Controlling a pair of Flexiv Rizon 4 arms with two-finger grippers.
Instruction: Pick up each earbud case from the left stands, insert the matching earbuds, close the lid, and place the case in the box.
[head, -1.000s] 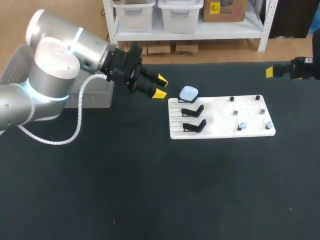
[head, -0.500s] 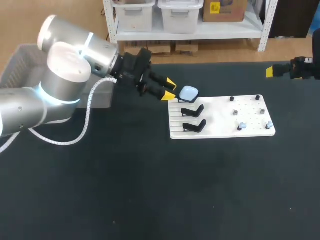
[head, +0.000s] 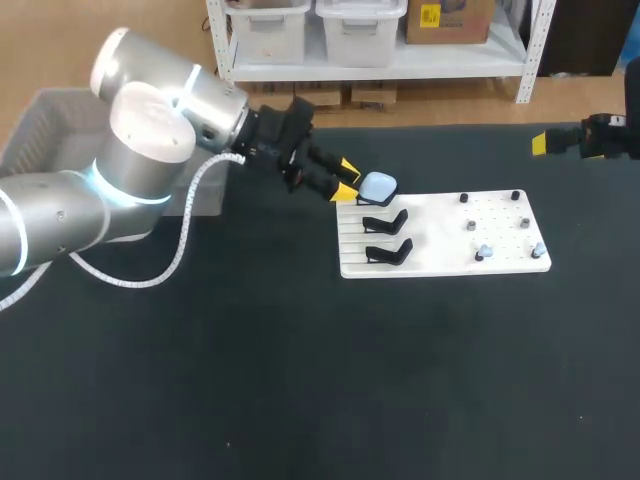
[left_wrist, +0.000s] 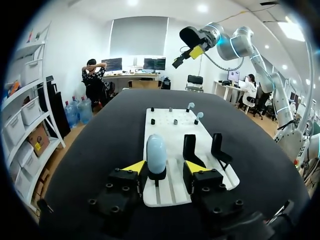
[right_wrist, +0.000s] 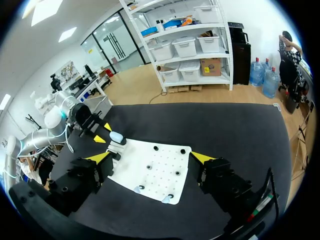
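A pale blue earbud case (head: 378, 186) stands closed on the rearmost black stand at the left end of the white board (head: 440, 225). My left gripper (head: 347, 181) is level with it, open. In the left wrist view the case (left_wrist: 156, 152) sits just beyond, lined up between the yellow tips of my left gripper (left_wrist: 165, 167), with a gap on one side. Two other stands (head: 386, 221) (head: 390, 251) are bare. Small earbuds (head: 485, 251) (head: 538, 249) rest on pegs at the board's right end. My right gripper (right_wrist: 150, 157) hangs wide open, high beyond the board's right end, holding nothing.
A translucent grey box (head: 45, 115) sits at the table's far left, mostly behind my left arm. Several dark pegs (head: 470, 225) dot the board's right half. Black tabletop lies bare in front of the board.
My left gripper has travelled right toward the board and now has the case just ahead of its fingers, which have narrowed slightly. The right arm has stayed where it was.
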